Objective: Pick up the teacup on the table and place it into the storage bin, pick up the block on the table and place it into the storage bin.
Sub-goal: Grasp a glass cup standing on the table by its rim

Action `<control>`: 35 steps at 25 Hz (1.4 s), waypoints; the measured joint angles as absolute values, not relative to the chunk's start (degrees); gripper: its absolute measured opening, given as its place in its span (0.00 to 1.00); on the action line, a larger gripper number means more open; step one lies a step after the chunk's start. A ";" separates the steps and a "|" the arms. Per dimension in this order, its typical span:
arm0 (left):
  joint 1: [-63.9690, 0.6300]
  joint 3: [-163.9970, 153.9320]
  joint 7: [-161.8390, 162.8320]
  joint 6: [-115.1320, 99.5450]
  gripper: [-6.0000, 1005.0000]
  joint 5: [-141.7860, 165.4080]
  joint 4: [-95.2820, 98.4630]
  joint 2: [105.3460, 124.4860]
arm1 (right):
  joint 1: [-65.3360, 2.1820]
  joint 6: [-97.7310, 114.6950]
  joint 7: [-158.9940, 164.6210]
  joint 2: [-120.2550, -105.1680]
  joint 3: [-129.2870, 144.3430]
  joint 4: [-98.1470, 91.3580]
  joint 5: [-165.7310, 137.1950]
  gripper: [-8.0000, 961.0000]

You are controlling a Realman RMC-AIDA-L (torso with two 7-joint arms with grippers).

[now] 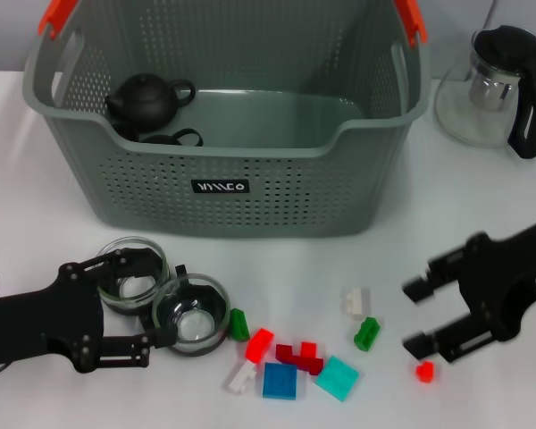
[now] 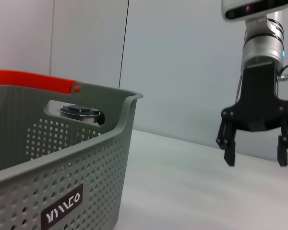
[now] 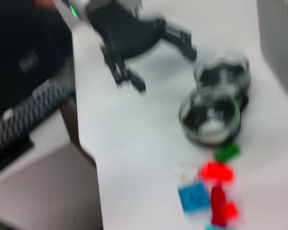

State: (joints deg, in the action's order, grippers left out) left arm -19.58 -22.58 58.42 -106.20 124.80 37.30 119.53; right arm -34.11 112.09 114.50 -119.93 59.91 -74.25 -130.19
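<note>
Both arms held low, jaws spread.

The left gripper [image 1: 147, 299] is seen at the lower left of the head view, fingers parted and reaching rightward. The right gripper [image 1: 417, 315] is seen at the lower right, fingers parted and pointing leftward.

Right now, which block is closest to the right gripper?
The small red block, lying alone just below the right gripper. The other blocks cluster farther toward the table's middle; the nearest of those is the green block.

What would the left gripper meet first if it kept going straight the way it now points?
Probably the right gripper: the left gripper, open, points right across the table and would pass above the glass cups.
</note>
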 joint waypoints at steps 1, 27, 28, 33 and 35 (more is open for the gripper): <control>-19.63 -22.60 58.40 -106.07 0.93 124.80 37.21 119.59 | -34.55 112.38 115.36 -120.00 61.11 -74.51 -132.34 0.81; -18.79 -23.95 60.82 -105.19 0.93 126.15 51.54 120.42 | -41.66 106.39 120.61 -120.32 69.65 -67.17 -137.34 0.77; -18.86 -24.33 60.95 -105.21 0.93 126.17 52.85 120.40 | -41.82 106.35 121.37 -120.32 69.64 -67.17 -136.86 0.77; -19.12 -28.72 61.29 -105.31 0.93 128.00 60.59 121.00 | -42.46 105.77 124.23 -120.43 69.72 -66.71 -135.90 0.77; -19.32 -30.56 61.39 -105.32 0.93 130.04 63.82 121.71 | -42.50 104.44 124.43 -120.52 69.80 -65.60 -133.95 0.77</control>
